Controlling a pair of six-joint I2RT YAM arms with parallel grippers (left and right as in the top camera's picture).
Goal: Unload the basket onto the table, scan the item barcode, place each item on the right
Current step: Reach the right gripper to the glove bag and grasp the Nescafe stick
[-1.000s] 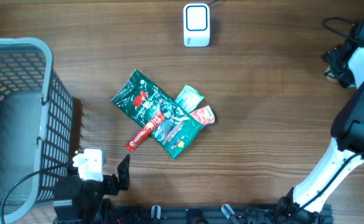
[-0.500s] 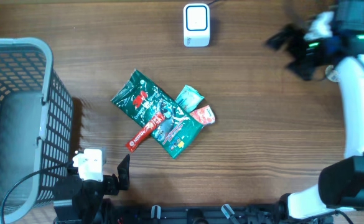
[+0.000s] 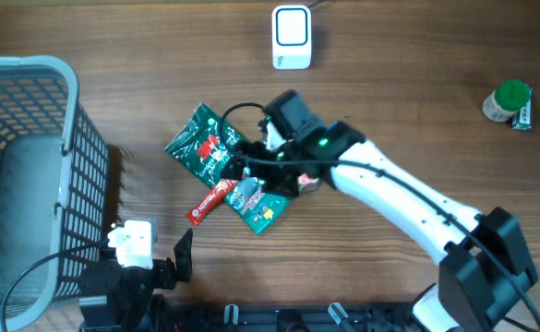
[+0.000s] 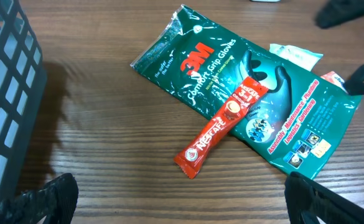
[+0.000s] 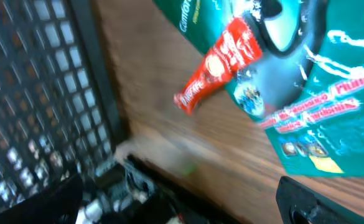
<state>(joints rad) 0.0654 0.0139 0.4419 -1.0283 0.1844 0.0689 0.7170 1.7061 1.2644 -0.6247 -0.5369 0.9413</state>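
Green glove packet [image 3: 200, 143] lies mid-table, bare wood [image 3: 145, 175] between it and basket [image 3: 90, 184].

A dark brown wooden table [image 3: 408, 111] with visible grain fills every view, evenly lit.

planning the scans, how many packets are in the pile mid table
4: the green glove pack, the red coffee stick lying on it, a pale teal packet and a red-white one at its far edge. More may hide underneath.
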